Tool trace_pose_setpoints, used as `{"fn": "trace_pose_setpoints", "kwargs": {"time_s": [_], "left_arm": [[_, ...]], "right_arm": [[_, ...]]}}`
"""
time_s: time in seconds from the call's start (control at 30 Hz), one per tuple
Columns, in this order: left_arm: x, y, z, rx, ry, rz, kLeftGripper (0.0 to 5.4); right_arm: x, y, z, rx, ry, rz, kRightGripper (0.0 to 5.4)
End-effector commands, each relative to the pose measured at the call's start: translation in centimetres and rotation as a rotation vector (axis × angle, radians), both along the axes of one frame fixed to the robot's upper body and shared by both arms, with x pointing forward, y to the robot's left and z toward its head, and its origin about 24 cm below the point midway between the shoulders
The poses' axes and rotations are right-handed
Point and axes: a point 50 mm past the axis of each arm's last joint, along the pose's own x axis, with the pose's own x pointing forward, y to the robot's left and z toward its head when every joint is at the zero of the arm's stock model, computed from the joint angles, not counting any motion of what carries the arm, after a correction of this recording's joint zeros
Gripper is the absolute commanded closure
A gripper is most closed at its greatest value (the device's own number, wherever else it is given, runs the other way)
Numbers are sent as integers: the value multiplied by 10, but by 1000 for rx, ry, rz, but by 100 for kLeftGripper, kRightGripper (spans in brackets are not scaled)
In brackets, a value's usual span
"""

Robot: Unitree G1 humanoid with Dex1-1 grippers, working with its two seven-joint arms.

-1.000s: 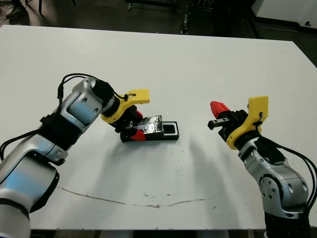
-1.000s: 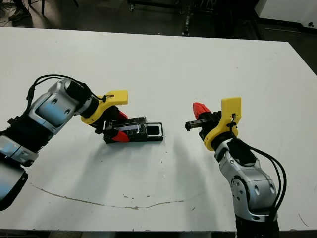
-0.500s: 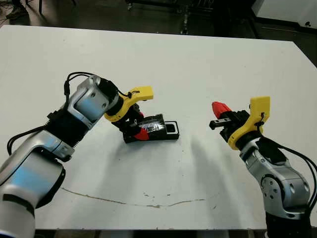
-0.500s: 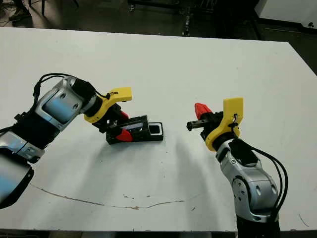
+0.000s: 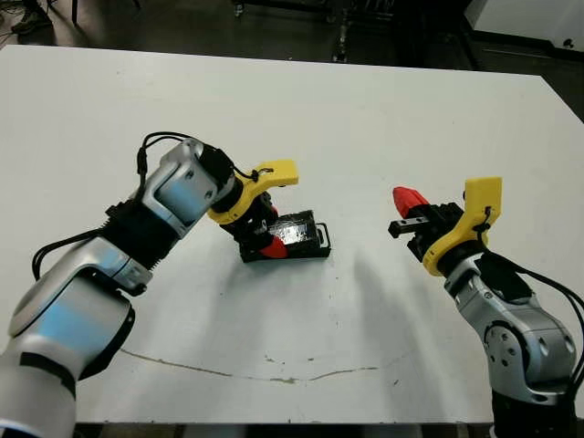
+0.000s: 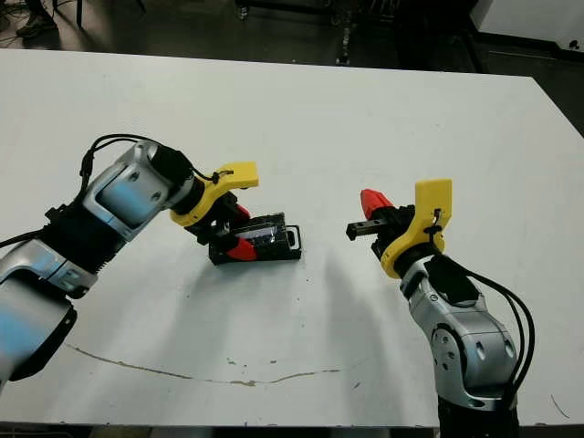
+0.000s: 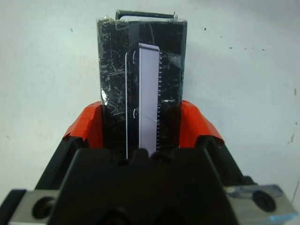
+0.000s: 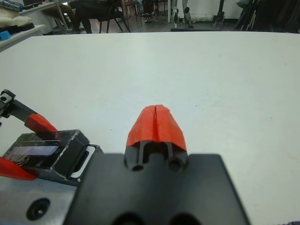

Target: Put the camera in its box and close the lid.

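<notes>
Left gripper (image 7: 140, 129): clamped across the lid (image 7: 140, 79), one red finger on each long edge, down at the table (image 5: 365, 109) left of centre.
Lid: glossy, crinkly black cover, almost seated over the box (image 7: 145, 14); in the left wrist view only a thin rim of the tray peeks out past the lid's far end.
Camera: I cannot see it; presumably it is already under the lid, though nothing shows that for certain.
Right gripper (image 8: 156, 123): red tips pressed together, holding nothing, hovering well to the right of the box.
Key relation: the lid's long axis runs straight out along the left gripper's fingers, roughly left to right across the table, and the box's exposed end points towards the right arm.
Nearer arm: the left, already on the lid; the right stands well apart.
Likely next: slide the lid that last bit over the exposed rim, then press it down.
</notes>
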Motion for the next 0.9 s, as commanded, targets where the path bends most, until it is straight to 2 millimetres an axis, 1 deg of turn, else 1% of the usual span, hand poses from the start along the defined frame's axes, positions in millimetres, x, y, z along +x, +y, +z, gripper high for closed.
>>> {"fn": "trace_pose_setpoints", "kwargs": {"time_s": [0.03, 0.47, 0.73, 0.9], "left_arm": [[-8, -15, -17, -9, 74, -43, 224], [-8, -28, -29, -31, 74, -81, 224], [-10, -40, -34, -36, 97, -125, 224], [-12, -48, -37, -10, 80, -160, 224]], "right_arm": [[-1, -5, -1, -20, 7, -7, 540], [-4, -4, -3, -20, 14, -19, 540], [-5, -6, -5, -9, 21, -16, 540], [-6, -6, -6, -15, 25, -24, 540]]}}
